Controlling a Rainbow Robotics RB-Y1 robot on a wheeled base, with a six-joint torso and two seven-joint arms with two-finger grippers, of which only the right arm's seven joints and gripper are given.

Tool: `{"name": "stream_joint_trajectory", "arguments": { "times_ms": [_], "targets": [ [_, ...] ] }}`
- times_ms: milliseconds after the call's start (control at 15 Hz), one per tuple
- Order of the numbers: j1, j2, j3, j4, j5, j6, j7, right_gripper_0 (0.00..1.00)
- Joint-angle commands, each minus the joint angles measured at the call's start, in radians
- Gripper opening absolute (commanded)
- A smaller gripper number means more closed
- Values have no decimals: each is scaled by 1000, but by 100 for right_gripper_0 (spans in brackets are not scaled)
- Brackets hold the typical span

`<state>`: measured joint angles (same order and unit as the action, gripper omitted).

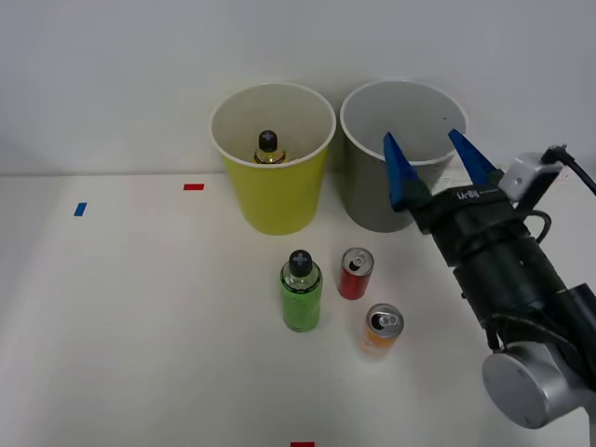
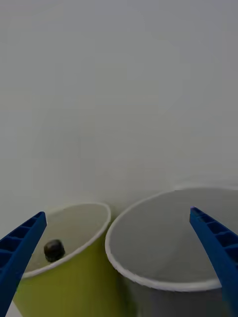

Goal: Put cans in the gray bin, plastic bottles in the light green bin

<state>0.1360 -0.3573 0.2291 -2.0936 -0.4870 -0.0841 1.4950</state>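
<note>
Cans left: I count two on the desk [image 1: 112,354], both upright: a red can [image 1: 355,273] and, just beside it and nearer me, an orange-and-white can [image 1: 380,331].
Bottles: two; a green bottle [image 1: 301,291] stands on the desk just left of the red can, and a yellow bottle [image 1: 268,147] already sits inside the light green bin [image 1: 274,186], its black cap showing.
Bins: two, side by side and almost touching at the far end of the desk; the gray bin [image 1: 372,200] holds nothing that I can see.
End effector: my right end effector [image 1: 430,160] hangs in front of the gray bin's rim, fingers spread wide, carrying nothing.
Risk, crowding: I judge the three standing items too close together; reaching for one with spread fingers could tip its neighbour, and a fallen can would roll.
Risk, sorting: the bin rims are so close that a release slightly to the left could drop a can into the light green bin.
Risk, rim: coming in low, my fingers could clip the gray bin's white rim and shove it.
</note>
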Motion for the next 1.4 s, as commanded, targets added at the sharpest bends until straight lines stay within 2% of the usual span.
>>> {"name": "stream_joint_trajectory", "arguments": {
  "times_ms": [67,400,600,867,1200,1400],
  "targets": [
    [102,52,-19,-3,31,-62,36,100],
    [251,98,-105,-3,50,-95,68,100],
    [346,143,-131,-2,53,-95,77,100],
    [462,170,-93,-2,54,-89,84,100],
    [513,301,-63,32,91,-91,96,100],
    [505,337,-79,109,211,-166,76,100]
  ]
}}
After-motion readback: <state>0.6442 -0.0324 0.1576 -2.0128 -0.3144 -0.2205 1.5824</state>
